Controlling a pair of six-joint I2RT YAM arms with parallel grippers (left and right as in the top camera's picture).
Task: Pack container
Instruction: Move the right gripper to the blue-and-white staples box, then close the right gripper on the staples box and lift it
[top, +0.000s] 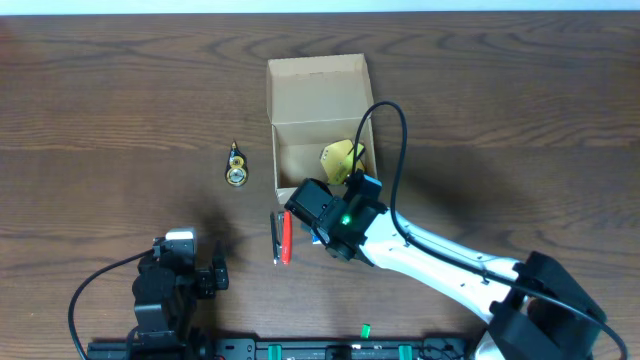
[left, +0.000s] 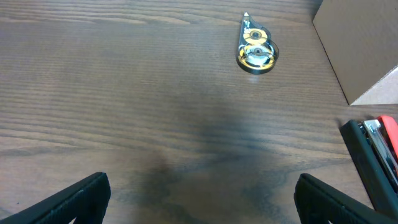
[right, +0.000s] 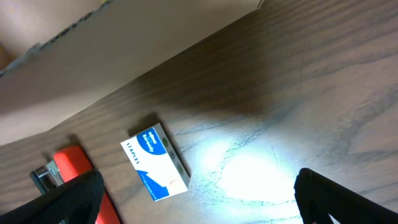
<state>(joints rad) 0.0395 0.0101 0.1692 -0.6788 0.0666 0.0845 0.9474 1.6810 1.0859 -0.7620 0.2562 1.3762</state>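
Note:
The tan cardboard container (top: 288, 110) stands open at the table's middle, flap lid folded back; a yellow item (top: 342, 159) lies inside. Its wall shows in the right wrist view (right: 124, 56) and its corner in the left wrist view (left: 360, 43). My right gripper (top: 318, 212) is open just in front of the container, above a blue-and-white staples box (right: 155, 163) lying on the table; its jaws (right: 196, 193) hold nothing. My left gripper (top: 185, 268) is open and empty (left: 202, 196) near the front left.
A red stapler (top: 283, 238) lies left of my right gripper, also seen in the right wrist view (right: 71, 165) and the left wrist view (left: 382, 146). A yellow correction-tape dispenser (top: 237, 165) lies left of the container, also in the left wrist view (left: 255, 50).

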